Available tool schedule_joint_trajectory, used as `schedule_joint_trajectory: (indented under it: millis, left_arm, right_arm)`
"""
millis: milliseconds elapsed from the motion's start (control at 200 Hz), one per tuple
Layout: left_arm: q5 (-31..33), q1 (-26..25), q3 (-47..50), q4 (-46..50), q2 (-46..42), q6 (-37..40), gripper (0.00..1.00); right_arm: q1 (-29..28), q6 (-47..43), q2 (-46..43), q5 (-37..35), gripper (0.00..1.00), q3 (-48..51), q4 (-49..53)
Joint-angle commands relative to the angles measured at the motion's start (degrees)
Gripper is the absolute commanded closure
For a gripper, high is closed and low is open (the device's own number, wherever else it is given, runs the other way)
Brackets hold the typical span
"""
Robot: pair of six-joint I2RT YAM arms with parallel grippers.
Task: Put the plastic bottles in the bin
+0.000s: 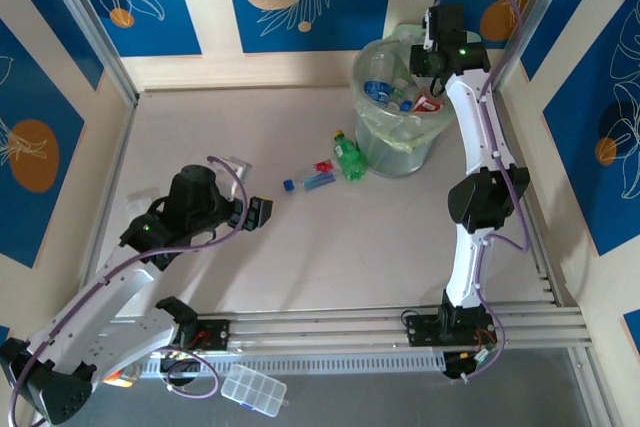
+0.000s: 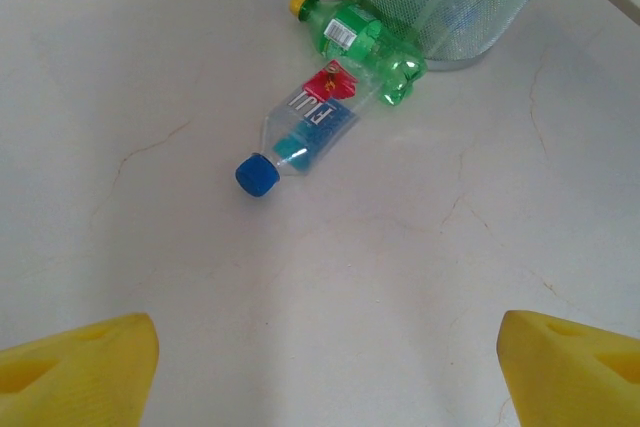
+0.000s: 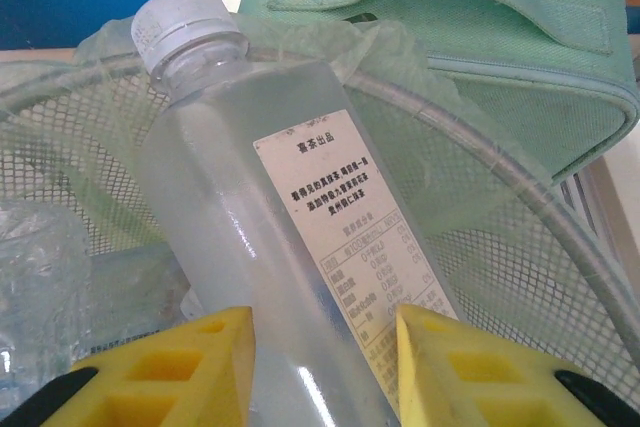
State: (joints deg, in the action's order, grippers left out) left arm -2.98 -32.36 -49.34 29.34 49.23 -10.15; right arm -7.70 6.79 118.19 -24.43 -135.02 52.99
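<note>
My right gripper [image 3: 325, 352] is part open above a clear white-capped bottle [image 3: 290, 207] that rests in the bin [image 3: 500, 197], cap tilted up past the rim. Other bottles [image 1: 385, 87] lie inside the bin, and a mint-green fabric case [image 3: 450, 27] sits behind it. My left gripper [image 2: 325, 367] is spread wide with nothing between its yellow fingers, high over the table [image 2: 150, 247] and well short of the bin. Between this gripper and the bin lies a blue-capped bottle [image 2: 305, 132]. Its far end meets a green bottle [image 2: 365, 42] lying just beside the bin's base.
</note>
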Motion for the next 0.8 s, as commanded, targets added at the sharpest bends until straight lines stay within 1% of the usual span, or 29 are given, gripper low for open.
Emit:
schedule_joint_trajectory:
  millis: [0, 160, 340, 385, 470, 545, 650, 790]
  left_arm:
    - [-0.8, 0.7, 0.4, -0.9, -0.5, 0.1, 0.12]
    - [-0.8, 0.8, 0.6, -1.0, -0.5, 0.1, 0.12]
    - [-1.3, 0.8, 0.4, -0.9, 0.7, 0.2, 0.12]
    - [-1.2, 0.7, 0.4, -0.8, 1.0, 0.1, 0.12]
    - [-1.4, 0.7, 0.5, -0.6, 1.6, -0.4, 0.12]
    - [-1.4, 0.7, 0.1, -0.3, 2.8, -1.1, 0.12]
    - [-1.7, 0.5, -1.3, -0.3, 5.7, -2.2, 0.13]
    - [-2.1, -0.2, -5.3, 1.9, 11.7, -3.0, 0.14]
  right_arm:
    - [-2.3, 0.2, -2.5, -0.7, 0.57, -0.9, 3.0]
    - [-6.4, -0.3, -8.6, -4.6, 0.48, 1.2, 0.7]
    - [-14.0, 0.8, -19.1, -4.9, 0.44, 13.5, -5.2]
    - [-15.8, 1.9, -22.0, -3.2, 0.44, 17.1, -6.1]
    - [-18.6, 3.6, -28.3, 3.2, 0.43, 25.9, -8.8]
    - [-21.6, 3.9, -34.5, 8.3, 0.43, 35.7, -13.0]
    - [-25.2, 4.5, -42.2, 13.2, 0.43, 47.5, -16.8]
    - [-27.9, 7.0, -49.6, 16.8, 0.44, 58.6, -16.3]
